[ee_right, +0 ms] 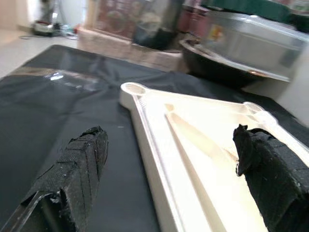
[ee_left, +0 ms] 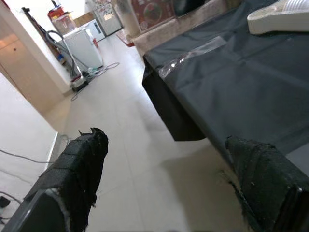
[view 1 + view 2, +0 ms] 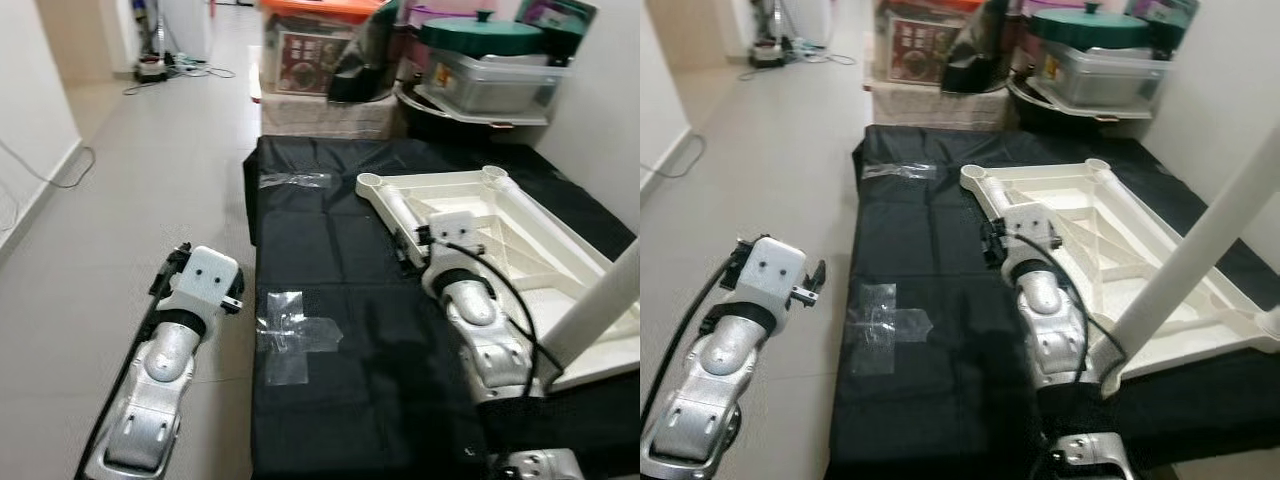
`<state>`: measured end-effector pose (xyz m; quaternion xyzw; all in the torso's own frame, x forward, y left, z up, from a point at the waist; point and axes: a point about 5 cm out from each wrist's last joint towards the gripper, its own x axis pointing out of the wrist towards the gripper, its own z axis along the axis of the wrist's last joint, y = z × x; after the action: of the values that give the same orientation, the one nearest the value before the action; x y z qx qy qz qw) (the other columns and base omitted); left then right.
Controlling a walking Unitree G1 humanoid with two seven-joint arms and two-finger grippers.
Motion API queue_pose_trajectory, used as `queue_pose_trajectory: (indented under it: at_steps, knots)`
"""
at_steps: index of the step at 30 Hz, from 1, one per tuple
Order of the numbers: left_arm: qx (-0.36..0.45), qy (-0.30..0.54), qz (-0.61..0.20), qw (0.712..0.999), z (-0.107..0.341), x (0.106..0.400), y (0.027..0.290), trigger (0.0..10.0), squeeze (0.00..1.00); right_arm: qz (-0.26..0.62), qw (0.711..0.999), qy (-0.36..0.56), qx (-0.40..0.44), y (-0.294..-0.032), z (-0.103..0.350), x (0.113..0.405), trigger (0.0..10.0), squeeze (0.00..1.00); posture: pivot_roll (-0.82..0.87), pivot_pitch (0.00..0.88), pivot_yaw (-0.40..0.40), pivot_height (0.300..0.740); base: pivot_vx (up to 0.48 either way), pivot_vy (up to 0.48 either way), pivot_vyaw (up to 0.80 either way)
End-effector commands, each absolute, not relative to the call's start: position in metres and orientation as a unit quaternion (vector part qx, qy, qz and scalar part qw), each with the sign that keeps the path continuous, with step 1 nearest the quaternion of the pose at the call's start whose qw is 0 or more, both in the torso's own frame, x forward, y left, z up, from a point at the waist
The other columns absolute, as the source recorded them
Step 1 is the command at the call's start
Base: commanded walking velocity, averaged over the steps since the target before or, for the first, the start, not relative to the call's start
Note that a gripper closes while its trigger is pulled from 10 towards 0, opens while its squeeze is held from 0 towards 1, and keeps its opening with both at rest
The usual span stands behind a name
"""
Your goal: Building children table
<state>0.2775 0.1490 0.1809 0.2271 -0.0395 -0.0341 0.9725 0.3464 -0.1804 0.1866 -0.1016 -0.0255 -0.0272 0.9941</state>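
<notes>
Both my arms reach forward — my left gripper (image 2: pixel 164 179) hangs low with its 2 fingers spread wide, my right gripper (image 1: pixel 174 179) likewise parted, apparently holding nothing.

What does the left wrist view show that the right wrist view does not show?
The left wrist view alone shows cables by the wall and the sheet's hanging edge.

The right wrist view alone shows the tabletop's ribbed underside and the stacked containers behind it.

Both share the black sheet, a corner of the cream tabletop, and that arm's own jaws standing open.
</notes>
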Motion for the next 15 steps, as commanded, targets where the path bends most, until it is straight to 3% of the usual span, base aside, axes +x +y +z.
queue_pose_trajectory:
  at_steps: [1, 6, 15]
  knots:
    - [0.237, -0.042, -0.036, 0.970, 0.180, 0.274, 0.149, 10.0, 0.00, -0.010, 0.995, -0.027, -0.097, -0.173, 0.183, 0.346, 10.0, 0.00, 0.05, 0.000, -0.084, 0.740, 0.000, 0.000, 0.00]
    - [0.226, -0.046, -0.058, 0.971, 0.176, 0.273, 0.142, 10.0, 0.00, 0.022, 0.995, -0.024, -0.098, -0.157, 0.177, 0.341, 10.0, 0.00, 0.04, 0.000, -0.074, 0.740, 0.000, 0.000, 0.00]
    - [0.192, -0.042, -0.068, 0.978, 0.172, 0.276, 0.136, 10.0, 0.00, -0.017, 0.997, -0.008, -0.080, -0.171, 0.174, 0.339, 10.0, 0.00, 0.01, 0.000, -0.059, 0.740, 0.000, -0.468, 0.00]
